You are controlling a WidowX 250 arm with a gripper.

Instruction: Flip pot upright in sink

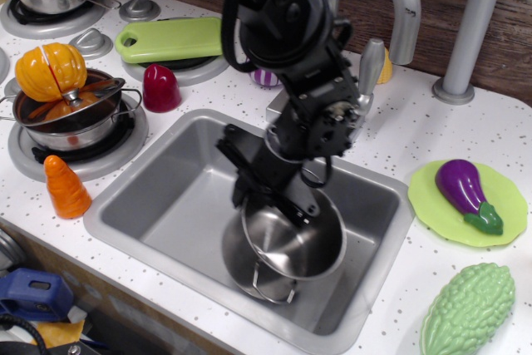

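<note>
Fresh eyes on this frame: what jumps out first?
The big black arm fills the centre, its gripper reaching down into the grey sink at the rim of the shiny steel pot, whose opening faces up toward the camera. Next come the bright toys on the white counter: an orange pumpkin over a pan at left, and a purple eggplant on a green plate at right.

From here my gripper (268,191) blocks the far rim of the pot (293,248), so I can't tell how its jaws stand. The arm above it hides most of the purple onion (266,78). Far to its left, a blue object (29,293) is cut off by the frame's edge.
</note>
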